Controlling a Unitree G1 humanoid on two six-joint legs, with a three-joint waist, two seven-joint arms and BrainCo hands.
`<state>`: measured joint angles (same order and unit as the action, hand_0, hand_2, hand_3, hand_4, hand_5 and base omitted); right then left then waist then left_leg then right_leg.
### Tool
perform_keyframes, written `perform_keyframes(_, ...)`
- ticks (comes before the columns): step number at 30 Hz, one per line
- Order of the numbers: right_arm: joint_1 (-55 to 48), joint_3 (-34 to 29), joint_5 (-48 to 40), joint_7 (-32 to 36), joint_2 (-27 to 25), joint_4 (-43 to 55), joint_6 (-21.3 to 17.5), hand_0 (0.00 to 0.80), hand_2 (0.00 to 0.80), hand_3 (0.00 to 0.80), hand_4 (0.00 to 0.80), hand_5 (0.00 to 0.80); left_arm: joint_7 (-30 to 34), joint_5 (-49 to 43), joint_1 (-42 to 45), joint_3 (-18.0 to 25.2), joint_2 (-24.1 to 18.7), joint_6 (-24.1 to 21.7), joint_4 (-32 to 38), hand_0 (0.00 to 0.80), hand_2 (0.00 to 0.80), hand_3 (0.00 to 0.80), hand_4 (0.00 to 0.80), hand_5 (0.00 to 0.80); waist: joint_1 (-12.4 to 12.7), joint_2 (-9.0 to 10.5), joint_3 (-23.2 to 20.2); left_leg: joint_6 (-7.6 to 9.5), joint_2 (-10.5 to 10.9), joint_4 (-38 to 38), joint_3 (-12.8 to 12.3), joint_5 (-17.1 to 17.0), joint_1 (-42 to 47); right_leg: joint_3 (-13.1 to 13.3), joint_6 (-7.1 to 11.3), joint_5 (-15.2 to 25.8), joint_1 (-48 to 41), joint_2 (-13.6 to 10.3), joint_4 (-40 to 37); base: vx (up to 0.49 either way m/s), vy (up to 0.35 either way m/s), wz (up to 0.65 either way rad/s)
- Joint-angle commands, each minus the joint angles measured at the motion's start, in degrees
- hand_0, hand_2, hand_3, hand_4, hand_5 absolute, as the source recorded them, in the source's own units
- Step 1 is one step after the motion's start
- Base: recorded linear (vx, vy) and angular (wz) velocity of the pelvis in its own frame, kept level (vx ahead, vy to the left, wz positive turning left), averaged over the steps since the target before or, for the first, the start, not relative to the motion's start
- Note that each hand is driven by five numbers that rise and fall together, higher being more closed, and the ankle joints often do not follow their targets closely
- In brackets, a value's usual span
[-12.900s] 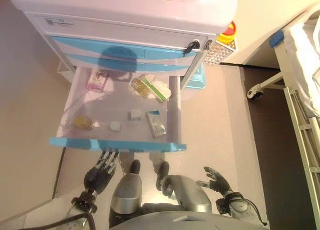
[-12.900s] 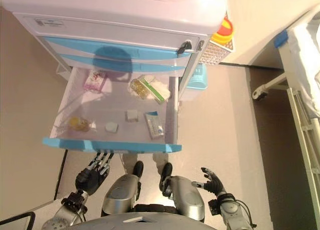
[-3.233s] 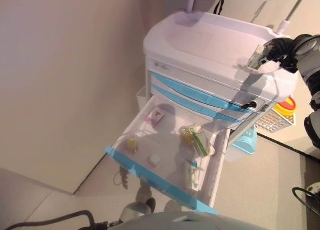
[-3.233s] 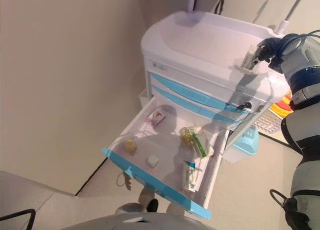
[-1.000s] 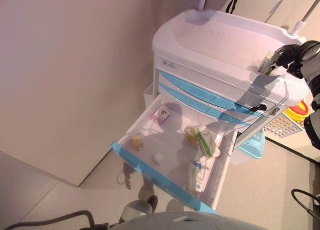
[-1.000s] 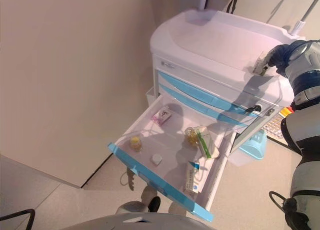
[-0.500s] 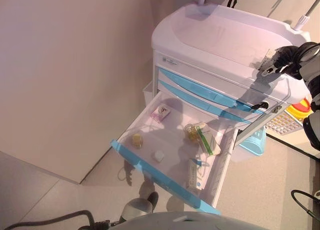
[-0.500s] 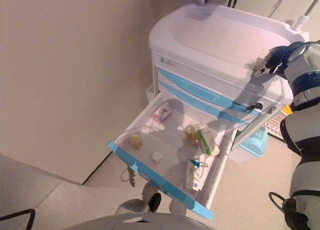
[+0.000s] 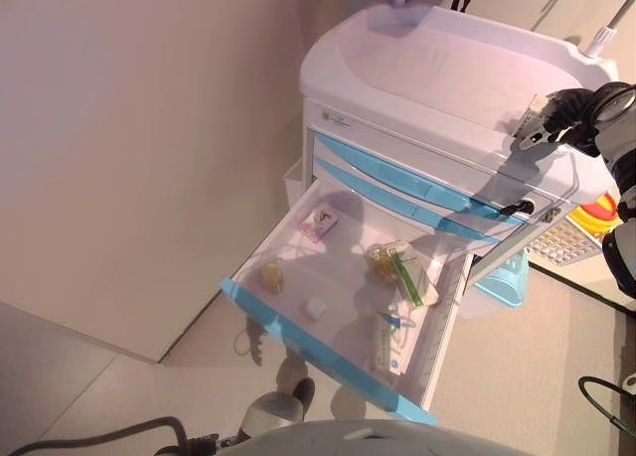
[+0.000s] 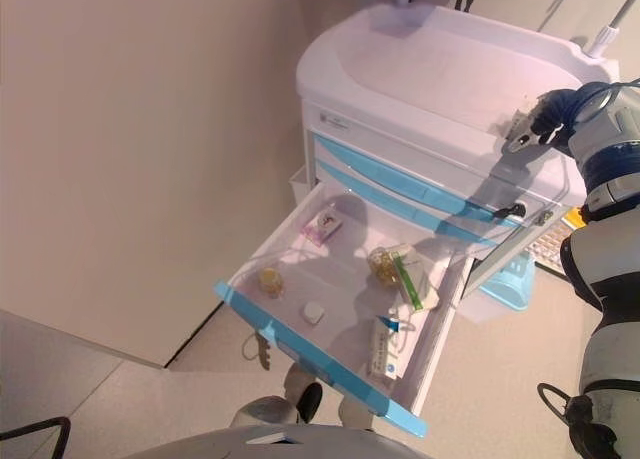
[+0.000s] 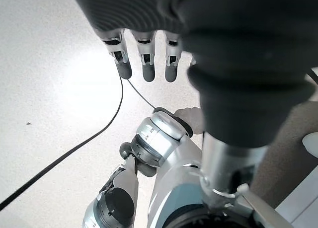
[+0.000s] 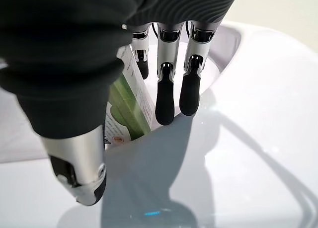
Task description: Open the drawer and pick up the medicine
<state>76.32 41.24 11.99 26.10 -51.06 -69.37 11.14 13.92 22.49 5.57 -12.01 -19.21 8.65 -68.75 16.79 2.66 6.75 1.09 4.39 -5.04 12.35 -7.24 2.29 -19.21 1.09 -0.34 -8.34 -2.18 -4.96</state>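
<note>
No print can be read on the medicine box or cart.

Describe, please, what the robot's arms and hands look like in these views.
Both arms are silver-grey metal with rounded joints. The right hand has silver fingers with dark tips and a silver thumb, under a dark ribbed cover that runs over the wrist. The left hand looks the same: silver dark-tipped fingers in a row beneath a dark ribbed cover.

Bright, warm overhead light, soft shadows, floor glare, blurred near wrist covers
</note>
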Motion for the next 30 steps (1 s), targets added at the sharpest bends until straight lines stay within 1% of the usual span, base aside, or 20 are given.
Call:
perform_keyframes(1, 5.2, 5.1, -2.5, -4.0, -2.9, 2.7, -1.4, 0.0, 0.0, 0.0, 0.0, 0.0, 0.7, -0.4, -0.4, -2.6, -3.0, -0.1, -0.8, 0.0, 0.0, 0.0, 0.0, 0.0, 0.7, 2.53, 0.0, -0.92, -0.5, 1.7, -2.2, 5.6, 2.5, 2.7, 1.33, 0.5, 1.9, -3.0, 4.8, 0.0, 0.0, 0.0)
perform_keyframes(4, 6.0, 5.1, -3.6, -6.0, -3.7, 3.4, -1.9, 0.0, 0.0, 0.0, 0.0, 0.0, 0.8, -0.4, -0.4, -2.5, -3.1, -0.2, -0.8, 0.0, 0.0, 0.0, 0.0, 0.0, 0.2, 2.62, -0.2, -0.91, -0.6, 1.6, -2.8, 5.8, 2.7, 3.2, 1.37, 0.5, 1.9, -3.0, 4.8, -0.03, -0.007, -0.06)
perform_keyframes(7, 7.0, 5.8, -3.8, -8.0, -4.5, 4.3, -1.7, 0.0, 0.0, 0.0, 0.0, 0.0, 0.8, -0.5, -0.5, -2.5, -3.2, -0.1, -0.5, 0.0, 0.0, 0.0, 0.0, 0.0, -0.3, 2.7, -0.4, -0.78, -0.5, 1.6, -3.3, 6.0, 2.9, 3.7, 1.47, 0.6, 1.9, -3.1, 4.9, -0.047, -0.008, -0.11)
perform_keyframes(13, 9.0, 6.7, -7.5, -11.7, -5.9, 5.8, -1.9, 0.0, 0.0, 0.0, 0.0, 0.0, 0.7, -0.5, -1.4, -2.3, -3.2, 0.4, -0.9, 0.0, 0.0, 0.0, 0.0, 0.0, -1.6, 2.94, -1.2, -0.68, -0.7, 1.3, -4.7, 6.3, 3.3, 4.7, 1.88, 0.8, 2.1, -3.3, 5.0, -0.06, -0.028, -0.08)
perform_keyframes(21, 11.0, 6.0, -15.9, -15.4, -9.0, 9.0, -3.6, 0.0, 0.0, 0.0, 0.0, 0.0, 1.2, -2.5, -2.4, -1.7, -4.0, 2.2, -1.7, 0.0, 0.0, 0.0, 0.0, 0.0, -4.3, 3.05, -3.0, -0.61, -1.0, 1.6, -7.9, 7.1, 3.5, 6.6, 2.26, 1.0, 2.8, -3.3, 5.1, -0.066, -0.042, -0.18)
perform_keyframes(24, 9.9, 3.9, -19.3, -17.9, -11.2, 11.8, -3.3, 0.0, 0.0, 0.0, 0.0, 0.0, 1.6, -3.8, -2.7, -1.5, -4.1, 2.7, -1.9, 0.0, 0.0, 0.0, 0.0, 0.0, -5.8, 2.97, -3.7, -0.56, -1.1, 1.8, -9.4, 7.6, 3.7, 7.6, 2.35, 1.2, 3.0, -3.3, 5.0, -0.062, -0.053, -0.23)
perform_keyframes(27, 7.7, 1.3, -20.9, -20.6, -13.0, 13.5, -2.6, 0.0, 0.0, 0.0, 0.0, 0.0, 2.0, -4.9, -2.9, -1.7, -4.1, 2.9, -2.0, 0.0, 0.0, 0.0, 0.0, 0.0, -6.8, 2.85, -4.0, -0.52, -1.1, 1.9, -10.3, 7.9, 3.7, 8.5, 2.47, 1.4, 3.3, -3.1, 4.8, -0.054, -0.05, -0.25)
perform_keyframes(30, 0.3, -6.6, -27.2, -24.0, -14.8, 18.1, -2.6, 0.0, 0.0, 0.0, 0.0, 0.0, 2.4, -5.3, -2.8, -2.0, -3.8, 2.3, -1.8, 0.0, 0.0, 0.0, 0.0, 0.0, -8.3, 2.31, -4.3, -0.55, -1.2, 2.0, -11.5, 8.2, 3.7, 9.6, 2.57, 1.5, 3.7, -2.8, 4.6, -0.065, -0.033, -0.22)
